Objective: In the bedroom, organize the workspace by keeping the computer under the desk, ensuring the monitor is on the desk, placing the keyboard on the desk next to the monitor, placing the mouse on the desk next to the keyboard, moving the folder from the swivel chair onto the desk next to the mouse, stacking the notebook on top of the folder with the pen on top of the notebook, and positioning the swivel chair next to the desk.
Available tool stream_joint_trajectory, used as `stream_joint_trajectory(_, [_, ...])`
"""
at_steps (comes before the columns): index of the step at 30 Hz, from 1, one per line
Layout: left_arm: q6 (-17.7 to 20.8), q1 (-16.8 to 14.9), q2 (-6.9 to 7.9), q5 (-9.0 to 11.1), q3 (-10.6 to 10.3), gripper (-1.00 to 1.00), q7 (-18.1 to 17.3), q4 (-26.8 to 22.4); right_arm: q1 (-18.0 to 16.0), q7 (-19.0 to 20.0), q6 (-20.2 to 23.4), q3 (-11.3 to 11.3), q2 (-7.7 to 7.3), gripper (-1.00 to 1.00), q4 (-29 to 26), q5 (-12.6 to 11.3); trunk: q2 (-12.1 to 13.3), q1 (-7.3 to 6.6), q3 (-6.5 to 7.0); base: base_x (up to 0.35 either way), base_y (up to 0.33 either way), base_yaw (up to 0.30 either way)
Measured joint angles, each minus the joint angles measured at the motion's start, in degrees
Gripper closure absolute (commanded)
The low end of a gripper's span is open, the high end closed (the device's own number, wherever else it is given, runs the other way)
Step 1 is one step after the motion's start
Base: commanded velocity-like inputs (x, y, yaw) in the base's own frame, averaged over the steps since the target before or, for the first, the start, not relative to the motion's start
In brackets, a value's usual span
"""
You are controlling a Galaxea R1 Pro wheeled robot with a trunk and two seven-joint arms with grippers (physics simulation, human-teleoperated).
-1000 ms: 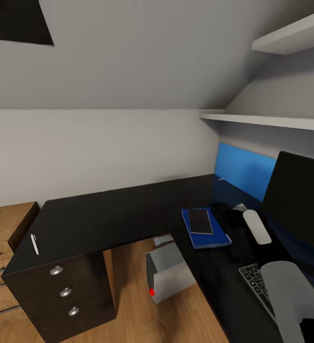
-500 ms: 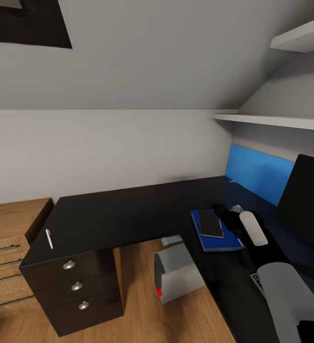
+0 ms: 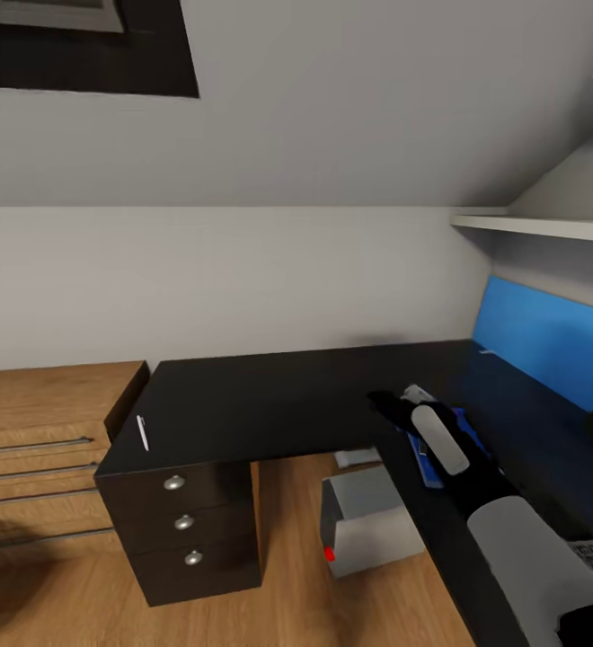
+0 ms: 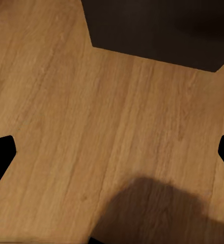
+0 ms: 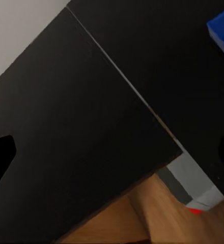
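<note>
Lying flat, thin white pen (image 3: 141, 433) near black desk (image 3: 278, 404) edge.

The light was soft and even, without glare. A blurred dark shadow lay on the floor (image 4: 142, 208) near the desk (image 3: 278, 404).

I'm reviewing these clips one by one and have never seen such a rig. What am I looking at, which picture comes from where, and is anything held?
It is a simulated two-armed wheeled robot. The large picture is from its head camera: a black desk with a white pen near its corner, a blue folder partly behind the right arm, and a grey computer underneath. The two small pictures come from wrist cameras. The left gripper hangs open over wood floor; the right gripper is open above the desk. Nothing is held.
</note>
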Motion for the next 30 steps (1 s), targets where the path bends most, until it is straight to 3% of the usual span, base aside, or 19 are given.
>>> stream_joint_trajectory(1, [0.0,0.0,0.0,-0.03,-0.01,-1.0,0.0,0.01,0.0,-0.02,-0.29,1.59,0.02,-1.0,-0.03,0.26,0.0,0.0,0.0,0.0,0.0,0.281])
stream_joint_trajectory(2, [0.0,0.0,0.04,-0.07,-0.01,-1.0,0.0,0.01,0.01,-0.04,-1.19,4.92,0.12,-1.0,-0.09,1.8,0.0,0.0,0.0,0.0,0.0,0.28])
stream_joint_trajectory(3, [0.0,0.0,0.05,-0.08,-0.01,-1.0,0.0,0.0,0.01,-0.06,-1.98,6.71,0.4,-1.0,-0.11,3.1,0.0,0.0,-0.02,0.0,0.0,0.28])
stream_joint_trajectory(5, [0.0,0.0,0.05,-0.09,-0.02,-1.0,0.0,0.02,0.01,-0.12,-3.33,8.84,1.24,-1.0,-0.14,5.13,0.0,0.0,-0.05,0.0,0.0,0.279])
stream_joint_trajectory(9, [-0.02,0.0,0.06,-0.12,-0.02,-1.0,0.0,0.0,0.01,-0.35,-4.78,10.89,3.41,-1.0,-0.15,10.05,0.0,0.0,-0.16,0.0,0.0,0.278])
stream_joint_trajectory(10, [-0.04,0.0,0.07,-0.14,-0.02,-1.0,0.0,0.0,0.01,-1.14,-5.07,11.26,4.61,-1.0,-0.16,12.94,0.0,0.0,-0.2,0.0,0.0,0.271])
stream_joint_trajectory(11, [-0.07,-0.01,0.07,-0.17,-0.02,-1.0,0.0,0.01,0.02,-4.52,-5.34,11.69,7.02,-1.0,-0.22,18.17,0.0,0.0,-0.23,0.0,0.0,0.266])
stream_joint_trajectory(13, [-0.08,-0.01,0.08,-0.18,-0.02,-1.0,0.0,0.0,0.01,-7.33,-5.81,11.72,9.34,-1.0,-0.18,22.14,0.0,0.0,-0.32,0.0,0.0,0.263])
stream_joint_trajectory(15, [-0.08,0.0,0.08,-0.19,-0.02,-1.0,0.0,0.0,0.01,-8.55,-6.47,11.73,10.52,-1.0,-0.07,24.44,0.0,0.0,-0.4,0.0,0.0,0.26])
stream_joint_trajectory(19, [-0.08,0.0,0.05,-0.25,-0.07,-1.0,0.0,0.0,0.16,-9.63,-7.96,12.11,12.01,-1.0,0.17,27.17,0.0,0.0,-0.58,0.0,0.0,0.258])
stream_joint_trajectory(30, [-0.11,0.0,-0.21,-0.41,-0.49,-1.0,-0.08,-0.02,0.46,-9.78,-9.12,14.98,12.75,-1.0,1.11,27.72,0.0,-0.02,-1.09,0.056,0.1,0.256])
